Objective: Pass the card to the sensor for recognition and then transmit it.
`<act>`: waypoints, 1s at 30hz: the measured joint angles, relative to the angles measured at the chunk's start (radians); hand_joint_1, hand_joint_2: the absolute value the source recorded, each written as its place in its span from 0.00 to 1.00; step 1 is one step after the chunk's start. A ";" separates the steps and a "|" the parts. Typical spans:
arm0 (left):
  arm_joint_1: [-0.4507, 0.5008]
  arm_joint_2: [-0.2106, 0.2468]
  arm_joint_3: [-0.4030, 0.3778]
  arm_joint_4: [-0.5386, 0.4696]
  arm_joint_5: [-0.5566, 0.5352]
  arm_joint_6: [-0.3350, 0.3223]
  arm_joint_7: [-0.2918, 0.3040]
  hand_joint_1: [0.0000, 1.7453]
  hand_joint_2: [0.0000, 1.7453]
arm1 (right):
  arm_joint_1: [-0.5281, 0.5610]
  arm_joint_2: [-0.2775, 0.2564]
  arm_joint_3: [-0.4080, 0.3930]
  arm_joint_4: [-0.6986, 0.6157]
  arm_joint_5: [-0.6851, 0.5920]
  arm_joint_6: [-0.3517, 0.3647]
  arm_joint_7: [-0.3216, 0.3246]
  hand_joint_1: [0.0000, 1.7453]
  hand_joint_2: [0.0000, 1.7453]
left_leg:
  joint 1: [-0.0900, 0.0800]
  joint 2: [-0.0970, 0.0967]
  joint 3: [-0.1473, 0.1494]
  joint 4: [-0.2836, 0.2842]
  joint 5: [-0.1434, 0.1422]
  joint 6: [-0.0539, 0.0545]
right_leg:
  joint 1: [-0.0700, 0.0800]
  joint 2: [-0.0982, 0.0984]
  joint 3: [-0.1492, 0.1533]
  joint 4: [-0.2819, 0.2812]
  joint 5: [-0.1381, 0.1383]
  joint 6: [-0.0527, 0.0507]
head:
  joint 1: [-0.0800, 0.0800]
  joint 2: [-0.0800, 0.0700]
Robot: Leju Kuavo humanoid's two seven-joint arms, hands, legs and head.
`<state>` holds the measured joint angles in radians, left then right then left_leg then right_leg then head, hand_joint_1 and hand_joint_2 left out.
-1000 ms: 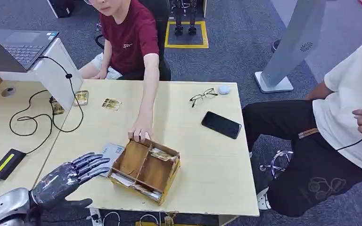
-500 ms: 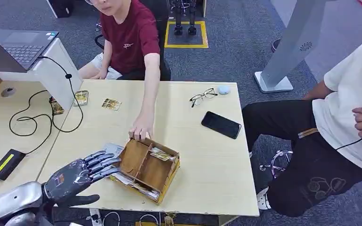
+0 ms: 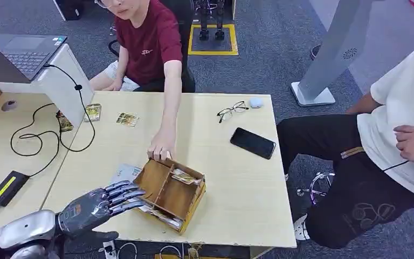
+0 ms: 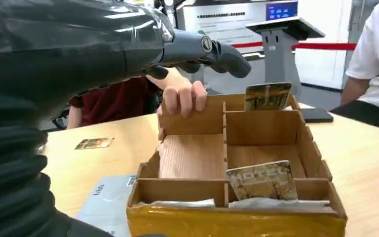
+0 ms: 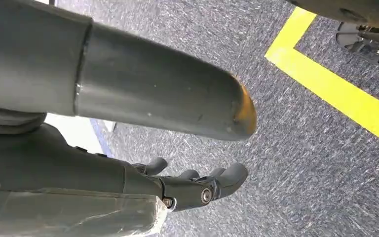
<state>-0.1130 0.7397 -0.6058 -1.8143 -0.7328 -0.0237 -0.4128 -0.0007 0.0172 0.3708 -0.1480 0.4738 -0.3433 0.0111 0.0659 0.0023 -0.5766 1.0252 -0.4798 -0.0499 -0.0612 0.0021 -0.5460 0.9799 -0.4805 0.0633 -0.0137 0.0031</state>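
Two people (image 3: 145,38), one wooden box (image 3: 167,194), one phone (image 3: 253,143), one glasses (image 3: 232,110), one laptop (image 3: 21,51).

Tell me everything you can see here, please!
box: one, brown wood with compartments, near the table's front edge
cards in box: two standing, plus papers at its front
loose cards: three, by the white stand
blue sheet: one, left of the box
table: one, pale wood
glasses: one pair, dark, far side
phone: one, black, right side
small round thing: one, pale, beside the glasses
laptop: one, grey, on the stand
cable: one, black, on the left desk
person in red: one, hand on the box's far wall
person in white: one, seated right
left hand: grey, open, at the box's left side
right hand: over grey carpet
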 joint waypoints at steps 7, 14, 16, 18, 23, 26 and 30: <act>-0.016 -0.001 -0.031 0.019 -0.021 -0.002 0.014 0.00 1.00 | -0.001 0.000 0.002 0.000 0.001 0.000 0.001 0.00 0.00 | 0.000 0.000 0.000 0.000 0.000 0.000 | 0.000 0.000 0.000 0.000 0.000 0.000 | 0.000 0.000; -0.030 -0.008 -0.070 0.052 -0.058 0.010 0.028 0.00 1.00 | -0.003 0.000 0.003 0.000 0.003 0.001 0.008 0.00 0.00 | 0.000 0.000 0.000 0.000 0.000 0.000 | 0.000 0.000 0.000 0.000 0.000 0.000 | 0.000 0.000; -0.041 -0.016 -0.084 0.066 -0.079 0.026 0.045 0.00 1.00 | -0.004 0.000 0.003 0.000 0.005 0.003 0.008 0.00 0.00 | 0.000 0.000 0.000 0.000 0.000 0.000 | 0.000 0.000 0.000 0.000 0.000 0.000 | 0.000 0.000; -0.050 -0.026 -0.097 0.081 -0.101 0.044 0.058 0.00 1.00 | -0.005 0.000 0.004 0.000 0.005 0.003 0.008 0.00 0.00 | 0.000 0.000 0.000 0.000 0.000 0.000 | 0.000 0.000 0.000 0.000 0.000 0.000 | 0.000 0.000; -0.064 -0.056 -0.125 0.114 -0.132 0.066 0.072 0.00 1.00 | -0.005 0.000 0.004 0.000 0.005 0.003 0.008 0.00 0.00 | 0.000 0.000 0.000 0.000 0.000 0.000 | 0.000 0.000 0.000 0.000 0.000 0.000 | 0.000 0.000; -0.067 -0.068 -0.137 0.128 -0.135 0.069 0.072 0.00 1.00 | -0.005 0.000 0.004 0.000 0.005 0.003 0.010 0.00 0.00 | 0.000 0.000 0.000 0.000 0.000 0.000 | 0.000 0.000 0.000 0.000 0.000 0.000 | 0.000 0.000; -0.071 -0.082 -0.144 0.141 -0.135 0.071 0.072 0.00 1.00 | -0.005 0.000 0.005 0.000 0.005 0.003 0.011 0.00 0.00 | 0.000 0.000 0.000 0.000 0.000 0.000 | 0.000 0.000 0.000 0.000 0.000 0.000 | 0.000 0.000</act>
<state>-0.1838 0.6576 -0.7500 -1.6735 -0.8675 0.0477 -0.3410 -0.0058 0.0172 0.3754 -0.1480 0.4784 -0.3399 0.0217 0.0657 0.0024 -0.5766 1.0253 -0.4798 -0.0499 -0.0614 0.0022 -0.5462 0.9799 -0.4805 0.0633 -0.0137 0.0031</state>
